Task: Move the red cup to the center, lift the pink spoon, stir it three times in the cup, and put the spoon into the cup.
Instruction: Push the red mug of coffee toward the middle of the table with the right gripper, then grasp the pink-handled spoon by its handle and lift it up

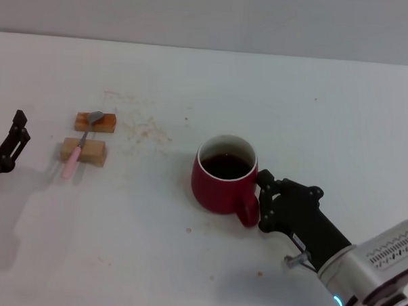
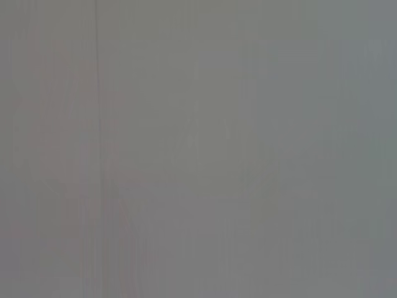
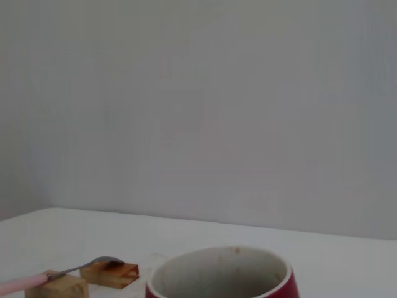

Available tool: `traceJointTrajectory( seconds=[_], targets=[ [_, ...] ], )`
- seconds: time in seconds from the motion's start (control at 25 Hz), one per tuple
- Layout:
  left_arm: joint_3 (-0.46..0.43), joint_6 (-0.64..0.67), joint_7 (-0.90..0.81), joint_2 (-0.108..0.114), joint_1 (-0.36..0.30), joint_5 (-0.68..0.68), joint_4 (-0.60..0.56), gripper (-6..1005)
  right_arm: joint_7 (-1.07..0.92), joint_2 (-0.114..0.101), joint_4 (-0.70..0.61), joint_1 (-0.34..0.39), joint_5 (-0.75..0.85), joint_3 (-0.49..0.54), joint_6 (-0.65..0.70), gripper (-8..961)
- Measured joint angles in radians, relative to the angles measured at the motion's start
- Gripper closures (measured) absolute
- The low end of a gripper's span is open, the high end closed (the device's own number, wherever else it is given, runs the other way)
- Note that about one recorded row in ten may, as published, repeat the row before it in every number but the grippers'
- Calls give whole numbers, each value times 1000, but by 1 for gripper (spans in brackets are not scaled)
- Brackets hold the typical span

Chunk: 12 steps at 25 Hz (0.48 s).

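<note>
Right now my right tool (image 1: pixel 262 196) is shut, empty, beside the handle of the red cup (image 1: pixel 223 177), which sits near the middle of the table (image 1: pixel 327 118) with dark liquid inside. That move isn't done yet. The pink spoon (image 1: pixel 75 155) lies untouched across two wooden blocks (image 1: pixel 84 151), so lifting and stirring remain. My left tool (image 1: pixel 11 141) waits at the table's left edge; its grip is open.

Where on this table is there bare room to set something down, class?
Free: the table behind the red cup, and the near stretch between the left pincer and cup. Crowded: the wooden blocks holding the pink spoon, and the right pincer at the handle.
</note>
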<state>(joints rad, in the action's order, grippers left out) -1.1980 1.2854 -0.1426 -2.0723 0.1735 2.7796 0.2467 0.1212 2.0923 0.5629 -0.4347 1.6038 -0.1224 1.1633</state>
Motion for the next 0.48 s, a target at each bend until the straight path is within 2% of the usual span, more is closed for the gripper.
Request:
traceJointTrajectory(
  seconds=[0.32,0.48],
  targets=[
    [2,0,0,0,-2,0,1,189,0,0,-19,-13,3,16,1,953],
    [2,0,-8,0,-8,0,5,189,7,0,-21,19,3,17,63,953]
  ],
)
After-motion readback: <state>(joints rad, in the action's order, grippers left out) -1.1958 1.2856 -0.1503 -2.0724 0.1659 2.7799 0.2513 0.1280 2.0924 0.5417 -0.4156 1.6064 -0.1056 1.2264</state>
